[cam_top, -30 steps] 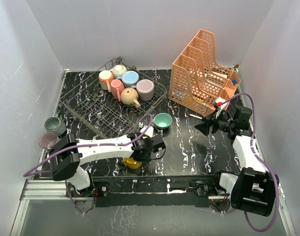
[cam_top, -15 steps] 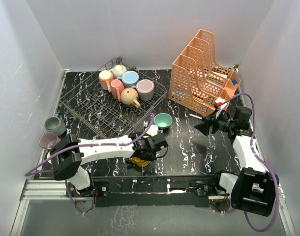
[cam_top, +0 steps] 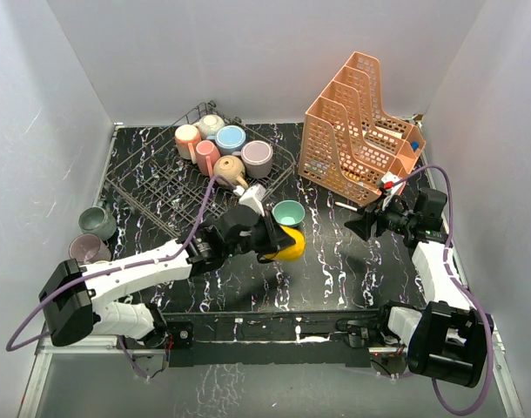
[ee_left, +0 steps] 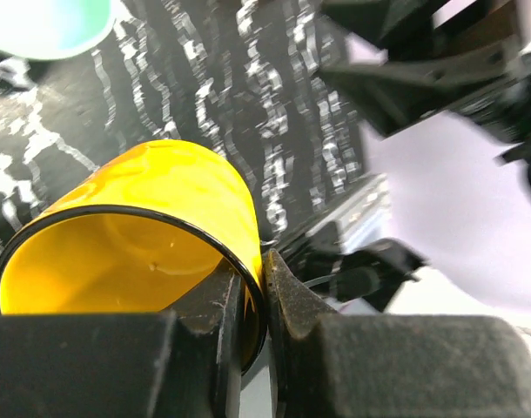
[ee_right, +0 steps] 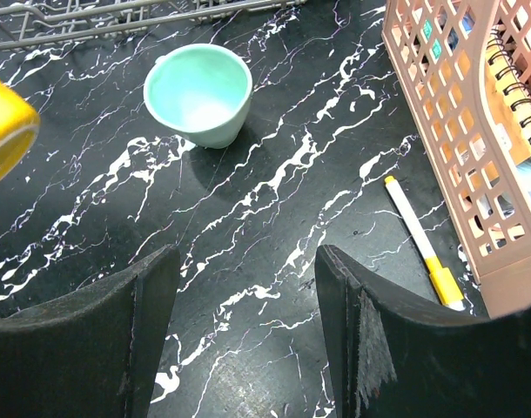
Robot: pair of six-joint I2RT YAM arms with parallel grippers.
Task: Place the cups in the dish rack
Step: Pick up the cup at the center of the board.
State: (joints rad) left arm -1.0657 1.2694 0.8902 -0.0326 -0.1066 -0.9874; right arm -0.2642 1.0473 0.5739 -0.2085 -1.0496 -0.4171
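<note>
Five cups (cam_top: 231,138) and a small beige teapot sit at the far corner of the dish rack (cam_top: 152,187), and three more wait outside it: a teal cup (cam_top: 288,212) just off the rack's near corner, and a grey-green cup (cam_top: 97,221) and a mauve cup (cam_top: 85,249) at the left edge of the counter (cam_top: 335,270).

I have the yellow cup (ee_left: 161,192) in the left jaws. They are clenched on its wall at the rim, one finger inside and one outside. The cup is tipped over, its mouth towards my wrist camera. From above it looks clear of the counter, near the teal cup and short of the rack.

I judge it to be glazed ceramic: rigid, light enough for this arm, but slick and liable to chip. A pinch on a thin, smooth wall can let the cup swing or slide, so I want slow wrist moves and a gentle set-down among the tines rather than a drop. I cannot see its handle from here. The rim pinch seems the sensible hold for the teal cup too, since it stands mouth up.

The right jaws are released, standing wide and holding nothing, above the bare counter between the teal cup and the orange organizer (cam_top: 361,131), with a pen (ee_right: 420,241) lying nearby.
</note>
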